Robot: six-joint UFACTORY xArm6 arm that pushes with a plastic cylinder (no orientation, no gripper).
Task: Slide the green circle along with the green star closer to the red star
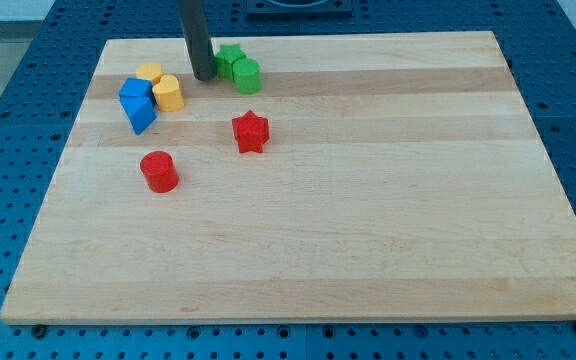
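Observation:
The green circle (248, 76) sits near the view's top, touching the green star (229, 59) just up and left of it. The red star (251, 131) lies below them, a short gap from the green circle. My tip (204, 76) rests on the board just left of the green star and green circle, close beside them.
Left of my tip stand two yellow blocks (149, 74) (169, 93) and two blue blocks (134, 93) (142, 115), packed together. A red cylinder (158, 171) lies lower left of the red star. The wooden board (368, 200) ends near the top edge, behind the green star.

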